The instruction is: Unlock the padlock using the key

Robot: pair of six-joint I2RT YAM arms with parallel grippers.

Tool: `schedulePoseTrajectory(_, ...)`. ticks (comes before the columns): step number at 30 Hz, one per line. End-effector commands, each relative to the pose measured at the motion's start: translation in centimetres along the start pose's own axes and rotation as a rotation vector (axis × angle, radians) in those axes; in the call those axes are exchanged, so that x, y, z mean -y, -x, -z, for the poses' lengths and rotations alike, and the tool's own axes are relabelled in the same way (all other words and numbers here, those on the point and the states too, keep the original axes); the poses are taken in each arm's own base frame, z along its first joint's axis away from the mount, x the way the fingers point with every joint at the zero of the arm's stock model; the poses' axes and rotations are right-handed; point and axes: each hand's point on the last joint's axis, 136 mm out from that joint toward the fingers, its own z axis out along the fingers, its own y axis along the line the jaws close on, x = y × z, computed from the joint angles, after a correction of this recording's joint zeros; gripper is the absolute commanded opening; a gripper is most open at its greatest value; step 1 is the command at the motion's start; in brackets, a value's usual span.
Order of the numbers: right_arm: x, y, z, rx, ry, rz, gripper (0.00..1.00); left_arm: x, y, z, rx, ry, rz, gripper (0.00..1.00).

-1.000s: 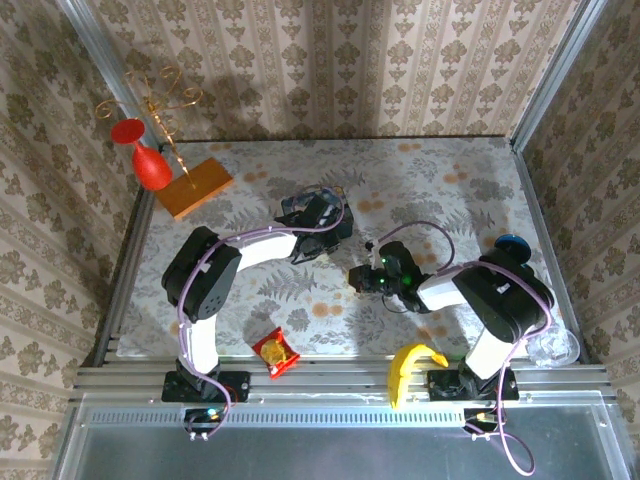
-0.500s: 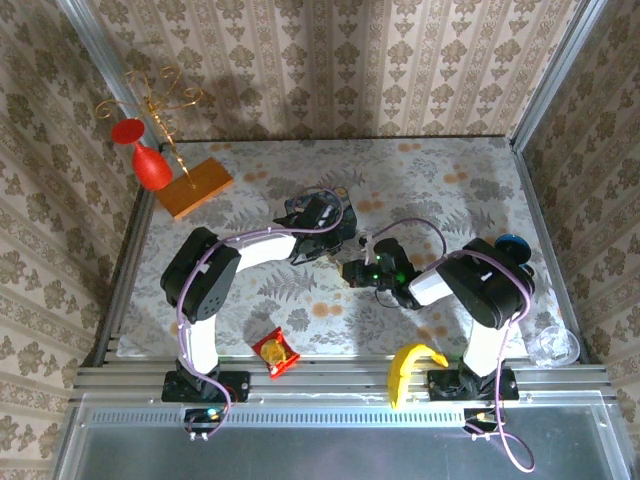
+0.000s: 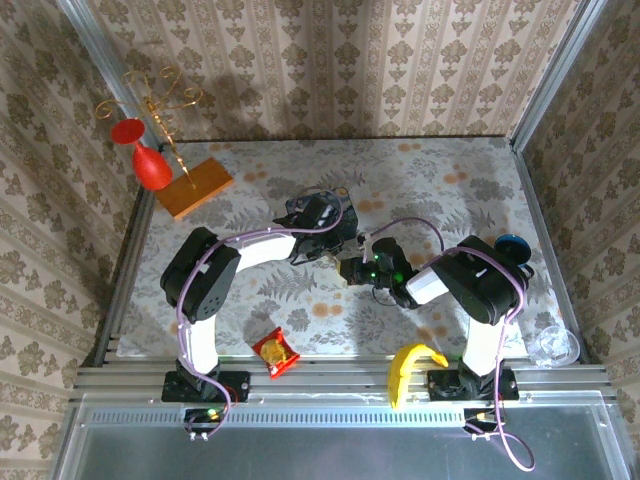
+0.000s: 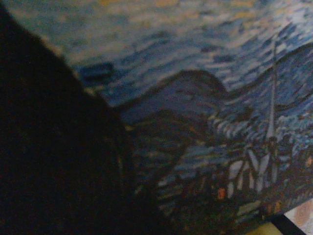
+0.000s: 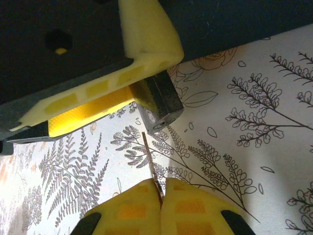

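Near the middle of the fern-printed table (image 3: 450,180), the small dark grey metal padlock (image 5: 159,103) sits clamped between the left gripper's (image 3: 331,246) yellow fingers (image 5: 146,44). The right gripper (image 5: 160,196) is closed on a thin metal key (image 5: 150,159), its tip just beside the lock (contact cannot be confirmed).

Probably a lab booth — wallpapered walls (image 3: 300,60), aluminium rails (image 3: 340,375).

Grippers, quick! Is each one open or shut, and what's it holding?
Left gripper: closed, holding the padlock.
Right gripper: closed, holding the key.
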Motion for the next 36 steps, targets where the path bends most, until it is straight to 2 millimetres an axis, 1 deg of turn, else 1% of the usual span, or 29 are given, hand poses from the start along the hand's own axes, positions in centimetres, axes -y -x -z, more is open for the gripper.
schedulePoseTrajectory(1,1.2,0.5,0.7,0.046,-0.062,-0.008,0.00,0.0,-0.1,0.8,-0.018,-0.017,0.028,0.00)
schedulePoseTrajectory(6,1.8,0.0,1.7,0.046,-0.093,-0.026,0.00,0.1,0.1,1.0,-0.015,-0.025,0.031,0.00)
schedulePoseTrajectory(11,2.1,-0.1,2.1,0.058,-0.109,-0.032,0.00,0.2,0.0,0.9,-0.020,-0.035,0.036,0.00)
schedulePoseTrajectory(22,1.7,0.4,0.6,0.056,-0.077,-0.024,0.00,-0.3,-0.4,0.6,-0.030,-0.030,0.040,0.00)
schedulePoseTrajectory(29,1.3,1.0,0.3,0.061,-0.069,-0.025,0.00,-0.4,-0.5,0.5,-0.031,-0.030,0.043,0.00)
schedulePoseTrajectory(36,1.1,1.1,0.0,0.053,-0.061,-0.020,0.00,-0.4,-0.5,0.4,-0.030,-0.033,0.046,0.00)
